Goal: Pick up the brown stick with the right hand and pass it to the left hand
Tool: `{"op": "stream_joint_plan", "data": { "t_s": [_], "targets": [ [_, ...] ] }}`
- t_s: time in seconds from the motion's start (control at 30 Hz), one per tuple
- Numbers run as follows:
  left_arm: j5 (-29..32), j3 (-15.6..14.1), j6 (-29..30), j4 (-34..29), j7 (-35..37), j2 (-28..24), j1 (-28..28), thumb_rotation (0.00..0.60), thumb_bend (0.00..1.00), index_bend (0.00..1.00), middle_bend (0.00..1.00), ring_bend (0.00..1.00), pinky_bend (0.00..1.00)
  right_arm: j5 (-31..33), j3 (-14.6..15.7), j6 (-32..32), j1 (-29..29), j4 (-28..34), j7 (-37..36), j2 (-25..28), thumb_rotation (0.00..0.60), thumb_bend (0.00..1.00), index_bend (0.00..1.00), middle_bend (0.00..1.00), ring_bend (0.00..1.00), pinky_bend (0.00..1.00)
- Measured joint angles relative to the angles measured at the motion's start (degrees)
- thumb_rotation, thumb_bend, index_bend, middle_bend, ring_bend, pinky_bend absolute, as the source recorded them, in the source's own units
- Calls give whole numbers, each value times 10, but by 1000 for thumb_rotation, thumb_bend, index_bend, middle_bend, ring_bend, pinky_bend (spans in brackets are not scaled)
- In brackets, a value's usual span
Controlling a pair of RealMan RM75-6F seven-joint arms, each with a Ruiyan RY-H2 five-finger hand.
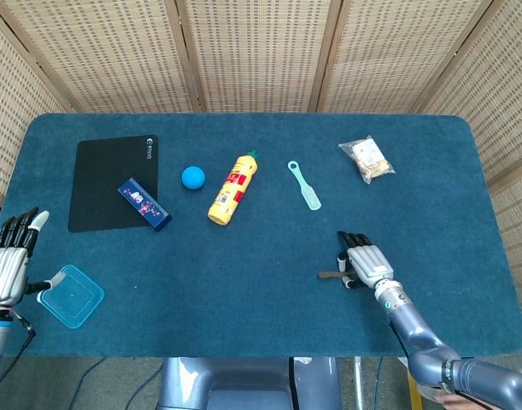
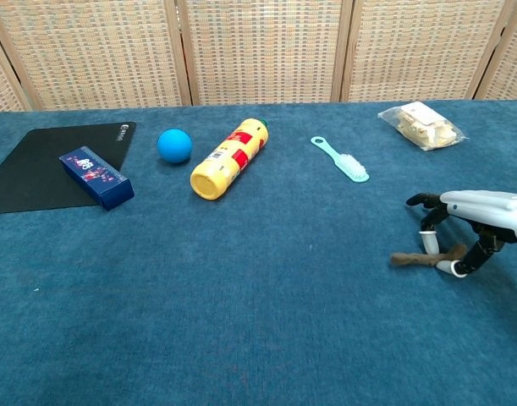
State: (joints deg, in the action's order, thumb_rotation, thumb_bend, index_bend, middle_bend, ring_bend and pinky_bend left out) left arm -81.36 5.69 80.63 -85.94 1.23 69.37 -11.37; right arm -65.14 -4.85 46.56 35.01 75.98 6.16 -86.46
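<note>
Arching over the brown stick (image 1: 330, 274) (image 2: 409, 259) with the right hand (image 1: 366, 261) (image 2: 481, 206), palm down and fingers curling toward the worktop (image 1: 243, 290) (image 2: 241, 321). Setting one fingertip (image 2: 426, 241) just behind the stick and the thumb tip just in front of it, both seeming to touch. Lying flat on the worktop near the front edge on the right side, with one end poking out to the left of the hand. Not showing clearly whether the pinch is already tight, so impossible to tell if holding or only touching.

Keeping the left hand (image 1: 6, 261) at the left edge of the worktop, flat, fingers apart, holding nothing, just beside the blue container (image 1: 71, 295).

Leaving a wide bare strip of blue cloth between the two hands along the front. Standing well apart from this strip, further back: the yellow bottle (image 1: 231, 190) (image 2: 228, 157), the blue ball (image 1: 192, 177) (image 2: 174, 145), the brush (image 1: 304, 184) (image 2: 340, 158) and the snack bag (image 1: 367, 159) (image 2: 420, 124).

Hiding the right end of the stick under the palm. Cutting off the right wrist at the chest view's edge, and showing the left hand only in the head view.
</note>
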Motion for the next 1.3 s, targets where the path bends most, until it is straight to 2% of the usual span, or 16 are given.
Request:
{"op": "stream_joint_plan", "data": {
  "t_s": [0.27,0.4,0.53,0.67,0.87,1.1,1.3],
  "targets": [
    [-4,2,-15,14,-5,2,-13,600,0,0,0,0,0,-26,-10,15,-2,20,-31,8,600,642,756,79,0,0],
    [-22,2,-30,20,-9,4,-31,600,0,0,0,0,0,-22,-29,14,7,52,-34,14,600,643,761,84,0,0],
    [-46,5,-50,22,-14,6,-63,600,0,2,0,0,0,9,-51,7,25,78,-20,14,600,643,763,86,0,0],
    [-69,12,-81,20,-13,11,-105,600,0,66,0,0,0,65,-74,-1,49,99,9,6,600,643,764,87,0,0],
    [-106,24,-117,17,-8,38,-168,600,5,168,0,0,0,181,-109,-5,99,119,61,-21,600,643,767,88,0,0],
    [-122,30,-158,27,-9,97,-225,600,132,261,0,0,0,328,-143,8,169,121,115,-63,600,643,768,88,0,0],
    [-125,39,-166,62,-19,162,-261,600,205,303,0,0,0,388,-155,31,210,110,145,-90,600,644,768,88,0,0]
  ]
}}
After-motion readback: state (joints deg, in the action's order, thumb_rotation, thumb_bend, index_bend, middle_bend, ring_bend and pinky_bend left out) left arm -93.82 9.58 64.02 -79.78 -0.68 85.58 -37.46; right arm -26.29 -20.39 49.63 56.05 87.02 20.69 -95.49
